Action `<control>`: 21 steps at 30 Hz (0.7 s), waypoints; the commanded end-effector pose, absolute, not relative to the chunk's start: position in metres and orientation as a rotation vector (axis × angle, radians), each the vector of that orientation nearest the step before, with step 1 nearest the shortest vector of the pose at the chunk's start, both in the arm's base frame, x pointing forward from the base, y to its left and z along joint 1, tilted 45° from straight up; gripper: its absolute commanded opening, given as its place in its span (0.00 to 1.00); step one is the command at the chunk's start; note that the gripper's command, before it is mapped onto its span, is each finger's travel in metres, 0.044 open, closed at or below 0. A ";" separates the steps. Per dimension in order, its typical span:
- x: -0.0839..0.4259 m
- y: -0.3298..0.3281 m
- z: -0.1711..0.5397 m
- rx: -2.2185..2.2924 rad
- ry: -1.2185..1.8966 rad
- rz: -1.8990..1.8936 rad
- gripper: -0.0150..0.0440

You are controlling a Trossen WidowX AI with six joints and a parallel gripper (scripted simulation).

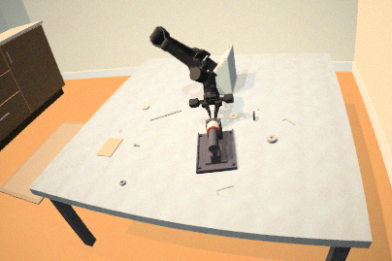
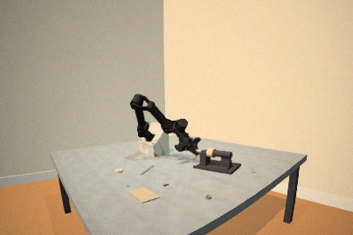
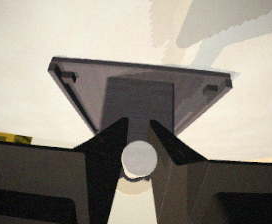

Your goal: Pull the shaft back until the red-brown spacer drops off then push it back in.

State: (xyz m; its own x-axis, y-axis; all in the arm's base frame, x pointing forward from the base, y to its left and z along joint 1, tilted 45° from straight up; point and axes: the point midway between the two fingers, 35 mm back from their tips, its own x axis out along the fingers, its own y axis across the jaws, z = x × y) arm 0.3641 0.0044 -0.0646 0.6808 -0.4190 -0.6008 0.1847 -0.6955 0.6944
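The shaft's pale round end (image 3: 139, 159) shows between the fingers in the wrist view. My gripper (image 1: 212, 116) (image 2: 199, 153) (image 3: 138, 125) is shut on the shaft at the free end. The red-brown spacer (image 1: 212, 127) (image 2: 214, 153) is still around the shaft, beside the dark housing block (image 1: 213, 144) (image 2: 224, 154). A cream spacer (image 1: 212, 124) (image 2: 210, 153) sits beside it on the gripper side. No gap between the red-brown spacer and the housing can be made out. The fixture stands on a dark base plate (image 1: 201, 157) (image 3: 89, 87).
A white box (image 1: 226, 73) (image 2: 153, 145) stands by the arm's base. Left of the fixture lie a rod (image 1: 166, 115) (image 2: 147, 169), a tan card (image 1: 110, 146) (image 2: 144, 195) and a pale ring (image 1: 146, 107). A round washer (image 1: 272, 139) lies to the right.
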 end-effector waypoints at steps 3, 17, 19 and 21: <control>0.363 0.004 -0.064 2.124 -0.182 -1.003 0.25; 0.362 0.004 -0.064 2.124 -0.182 -1.003 0.25; 0.361 0.004 -0.064 2.124 -0.182 -1.003 0.25; 0.361 0.004 -0.064 2.124 -0.182 -1.003 0.25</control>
